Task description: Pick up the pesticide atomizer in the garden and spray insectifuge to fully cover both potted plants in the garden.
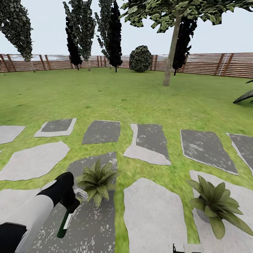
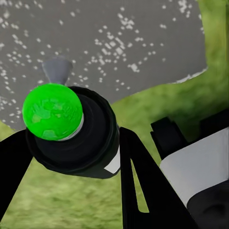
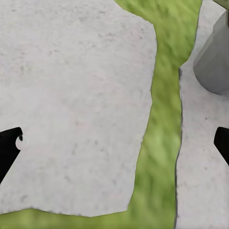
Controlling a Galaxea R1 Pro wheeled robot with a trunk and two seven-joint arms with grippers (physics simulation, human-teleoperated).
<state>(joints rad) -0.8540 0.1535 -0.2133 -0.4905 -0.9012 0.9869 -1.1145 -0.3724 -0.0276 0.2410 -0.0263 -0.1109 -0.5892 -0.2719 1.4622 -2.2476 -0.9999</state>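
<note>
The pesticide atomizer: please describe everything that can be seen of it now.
The pesticide atomizer is a slim dark-green bottle with a white label strip and a whitish-grey trigger head. The left gripper holds it near the top, so the body hangs down over a dark speckled stepping stone. Its head points toward the nearer potted plant.

Spray bottle (image 1: 65, 221): slim, dark green, white label strip, whitish-grey trigger head at top; held in the left gripper (image 1: 72, 202), lower left of head view, tilted, base pointing down. Nozzle just beside left potted plant (image 1: 97, 181), a green pointed-leaf rosette on a dark stepping stone. Right potted plant (image 1: 215, 203), grey pot, stands on a pale stone, lower right. Garden lawn (image 1: 116, 98) around both.
</note>
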